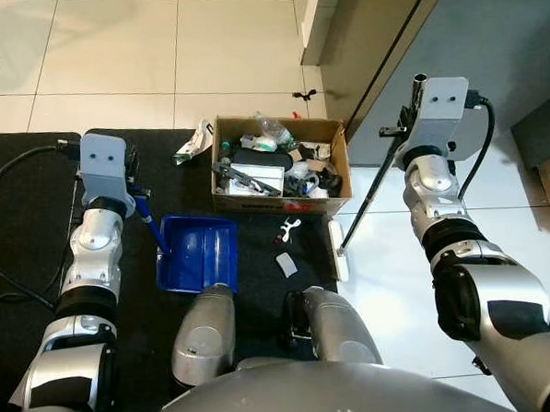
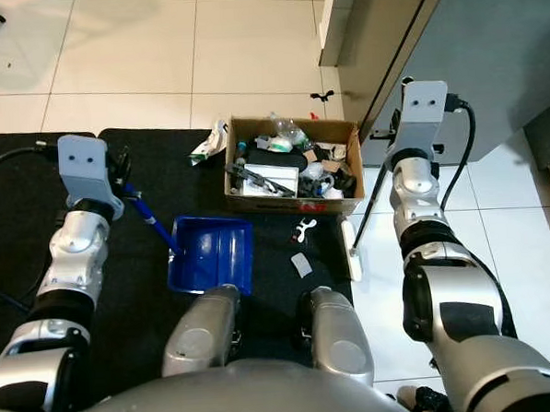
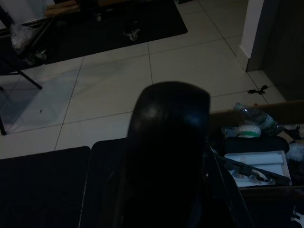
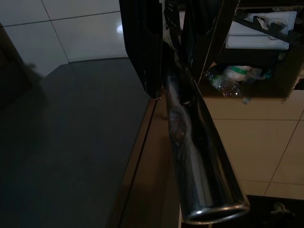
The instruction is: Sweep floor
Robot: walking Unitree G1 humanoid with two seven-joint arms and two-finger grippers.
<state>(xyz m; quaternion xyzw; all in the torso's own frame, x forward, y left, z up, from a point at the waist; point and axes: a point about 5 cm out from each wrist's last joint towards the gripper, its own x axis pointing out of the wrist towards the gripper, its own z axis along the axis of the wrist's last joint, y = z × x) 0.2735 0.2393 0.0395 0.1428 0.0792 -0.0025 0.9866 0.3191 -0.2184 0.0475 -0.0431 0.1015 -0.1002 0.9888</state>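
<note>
Right gripper (image 4: 175, 52) clamped on the broom handle (image 1: 377, 180); its long axis runs from 1 o'clock down to 7 o'clock, with the white head (image 1: 339, 250) on tile at the mat edge. Left gripper (image 1: 138, 197) closed on the blue dustpan (image 1: 197, 253) handle; the pan mouth opens toward 3 o'clock on the black mat (image 1: 37, 232).

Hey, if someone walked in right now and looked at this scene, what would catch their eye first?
Probably the cardboard box crammed with trash, standing at the far edge of the black mat. Next, the bright blue dustpan lying on the mat before the robot's knees, its handle held by the left gripper. On the right, the right gripper grips a shiny metal broom pole slanting down to the white tiles.
</note>
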